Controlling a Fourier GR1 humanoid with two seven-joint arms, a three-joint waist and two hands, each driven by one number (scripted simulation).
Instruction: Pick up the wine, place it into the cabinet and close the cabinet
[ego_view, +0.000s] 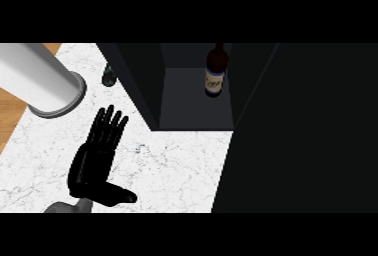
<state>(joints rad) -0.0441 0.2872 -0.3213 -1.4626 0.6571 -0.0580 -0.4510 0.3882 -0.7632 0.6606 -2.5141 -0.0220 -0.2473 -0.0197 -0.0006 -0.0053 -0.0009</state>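
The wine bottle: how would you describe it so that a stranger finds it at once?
Find the black cabinet standing open on the white marble counter. Inside it stands the wine bottle, upright. It alone has a pale label, unlike the small dark thing outside the cabinet's left wall.

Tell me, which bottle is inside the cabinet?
The tall wine with the pale label stands inside the cabinet. The small dark one sits outside, on the counter.

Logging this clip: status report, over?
Left robot hand open over counter; right unseen. Wine standing inside cabinet. Cabinet open; no obstruction seen.
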